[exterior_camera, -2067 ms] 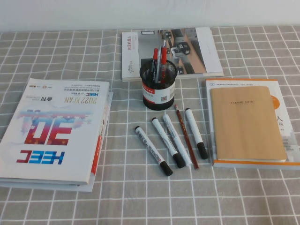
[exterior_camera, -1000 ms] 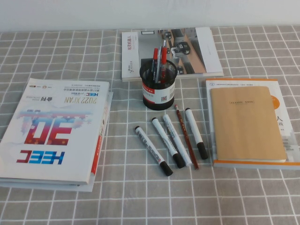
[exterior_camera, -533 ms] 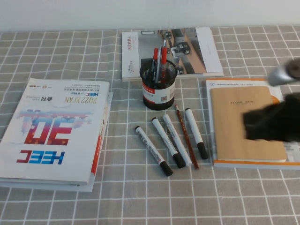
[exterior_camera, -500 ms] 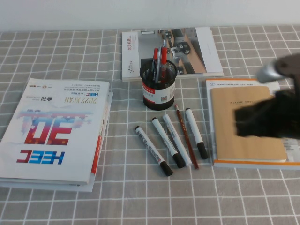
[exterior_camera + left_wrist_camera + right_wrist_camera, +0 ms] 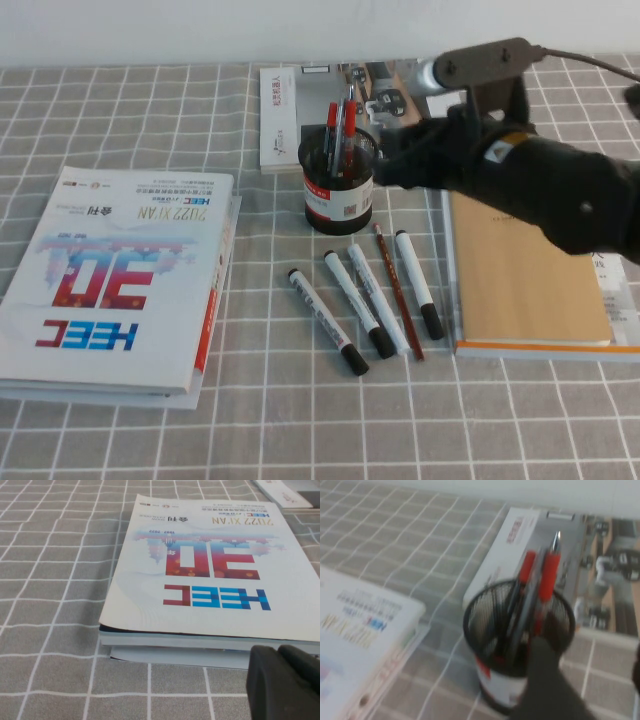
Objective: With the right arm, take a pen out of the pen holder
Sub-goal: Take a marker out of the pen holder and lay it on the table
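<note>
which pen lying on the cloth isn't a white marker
The thin dark red pen, second from the robot's right; the other four are thick white markers.

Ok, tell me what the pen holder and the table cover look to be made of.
The pen holder: black mesh, likely painted metal; the pens show through its grid wall. The table cover: matte grey cloth with white checks, probably woven fabric. The right gripper is beside the holder's rim; the left gripper sits low by the book stack.
</note>
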Action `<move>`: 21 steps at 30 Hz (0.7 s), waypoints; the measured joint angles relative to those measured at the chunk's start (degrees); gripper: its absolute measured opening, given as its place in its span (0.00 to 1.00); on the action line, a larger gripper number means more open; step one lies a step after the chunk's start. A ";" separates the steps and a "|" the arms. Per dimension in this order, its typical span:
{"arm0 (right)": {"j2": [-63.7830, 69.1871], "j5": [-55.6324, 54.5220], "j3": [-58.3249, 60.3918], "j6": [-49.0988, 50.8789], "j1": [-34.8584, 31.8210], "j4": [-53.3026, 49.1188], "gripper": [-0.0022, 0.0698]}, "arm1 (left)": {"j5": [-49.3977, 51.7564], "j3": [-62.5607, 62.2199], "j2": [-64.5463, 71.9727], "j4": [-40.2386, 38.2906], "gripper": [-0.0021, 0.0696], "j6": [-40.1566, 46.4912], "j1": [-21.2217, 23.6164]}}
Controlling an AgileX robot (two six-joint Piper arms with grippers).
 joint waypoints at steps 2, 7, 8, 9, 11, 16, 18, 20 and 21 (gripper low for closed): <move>2.93 -1.15 -3.00 0.00 0.00 0.00 0.54 | 0.00 0.00 0.00 0.00 0.02 0.00 0.00; 9.71 -1.93 -11.05 0.00 -0.11 0.97 0.62 | 0.00 0.00 0.00 0.00 0.02 0.00 0.00; 11.55 -2.17 -13.26 0.00 -0.22 1.92 0.62 | 0.00 0.00 0.00 0.00 0.02 0.00 0.00; 13.02 -2.27 -15.01 0.00 -0.36 2.71 0.62 | 0.00 0.00 0.00 0.00 0.02 0.00 0.00; 15.52 -2.27 -18.03 0.00 -0.76 3.82 0.63 | 0.00 0.00 0.00 0.00 0.02 0.00 0.00; 20.99 -2.53 -24.46 -0.01 -1.92 5.81 0.63 | 0.00 0.00 0.00 0.00 0.02 0.00 0.00; 23.04 -2.53 -27.00 -0.01 -2.20 6.25 0.63 | 0.00 0.00 0.00 0.00 0.02 0.00 0.00; 24.46 -1.92 -29.03 -0.01 -2.45 6.70 0.63 | 0.00 0.00 0.00 0.00 0.02 0.00 0.00; 25.20 -1.43 -30.10 -0.01 -2.43 7.12 0.63 | 0.00 0.00 0.00 0.00 0.02 0.00 0.00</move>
